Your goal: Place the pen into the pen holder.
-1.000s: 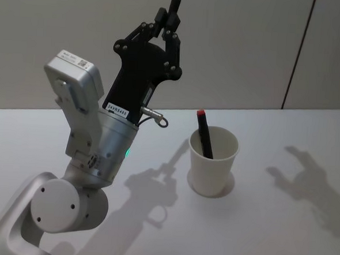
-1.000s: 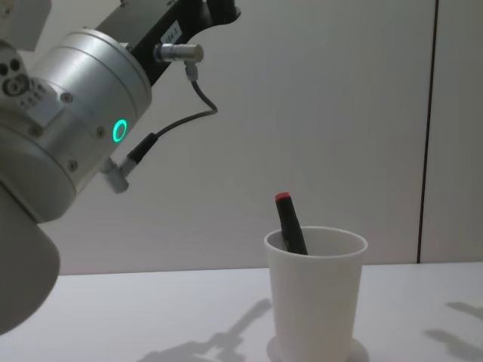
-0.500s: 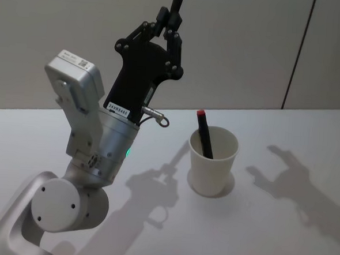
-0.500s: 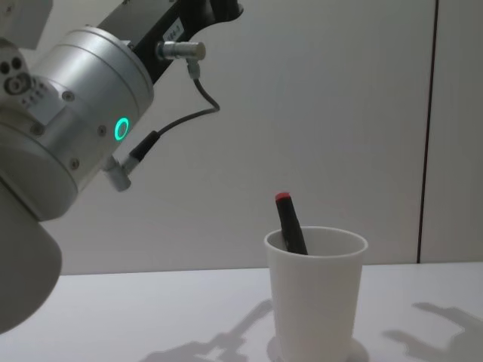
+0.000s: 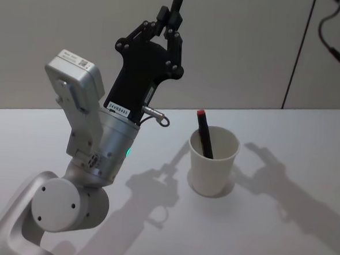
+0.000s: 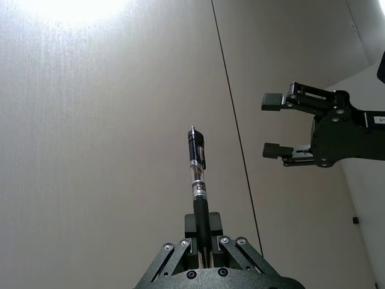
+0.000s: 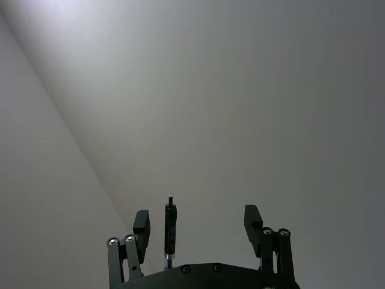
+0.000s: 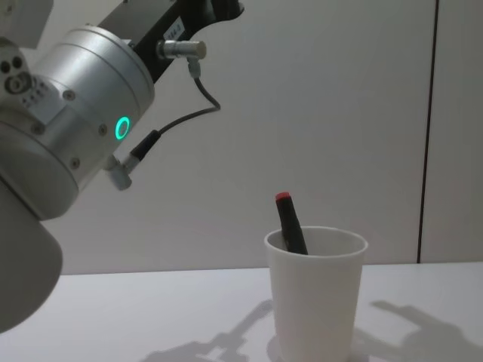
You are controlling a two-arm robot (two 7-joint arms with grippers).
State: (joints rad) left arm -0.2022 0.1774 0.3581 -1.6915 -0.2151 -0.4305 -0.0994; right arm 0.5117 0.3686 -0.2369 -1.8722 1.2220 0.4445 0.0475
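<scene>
Brushed silver metal forms the rounded housing of the left arm (image 5: 99, 152), raised over the near left of the matte white table (image 5: 37, 131). From it rises the left gripper (image 5: 172, 22), a black linkage of hinged bars. Its fingers are pressed together on the lower barrel of the pen (image 6: 197, 180), which stands upright above them, high over the table. The pen is slim, with a black grip, a clear printed mid-section, and a black cap with a clip. Farther back at centre, the pen holder (image 5: 214, 165) stands on the table, well below and to the right of the held pen. It is a smooth white paper cup with a rolled rim. A second pen (image 5: 204, 135), black with a red end, leans inside it. Beyond, the right gripper (image 6: 275, 125) hangs in the air with its flat-padded fingers spread wide and nothing between them. Behind it is a pale panelled wall (image 5: 250, 46).
</scene>
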